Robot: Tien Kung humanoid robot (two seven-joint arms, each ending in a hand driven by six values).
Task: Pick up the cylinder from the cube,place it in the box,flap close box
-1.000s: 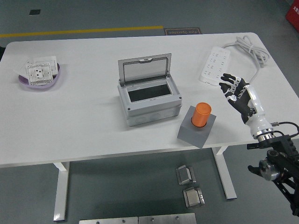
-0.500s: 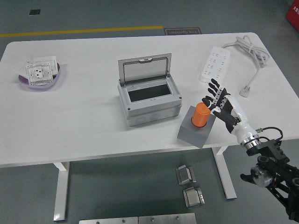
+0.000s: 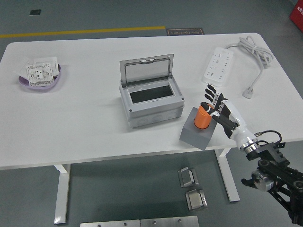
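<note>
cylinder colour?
Orange; the cylinder stands on the grey cube, clearest in the head view.

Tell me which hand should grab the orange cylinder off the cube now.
Right. The right hand is already beside the orange cylinder on the grey cube, fingers spread and nothing held. The left hand is out of view.

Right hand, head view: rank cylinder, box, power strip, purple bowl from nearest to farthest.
From the right hand:
1. Cylinder: right beside the hand, on its left, standing on the grey cube.
2. Power strip: behind the hand, toward the table's far right.
3. Box: to the left, mid-table, lid open.
4. Purple bowl: far left of the table.
</note>
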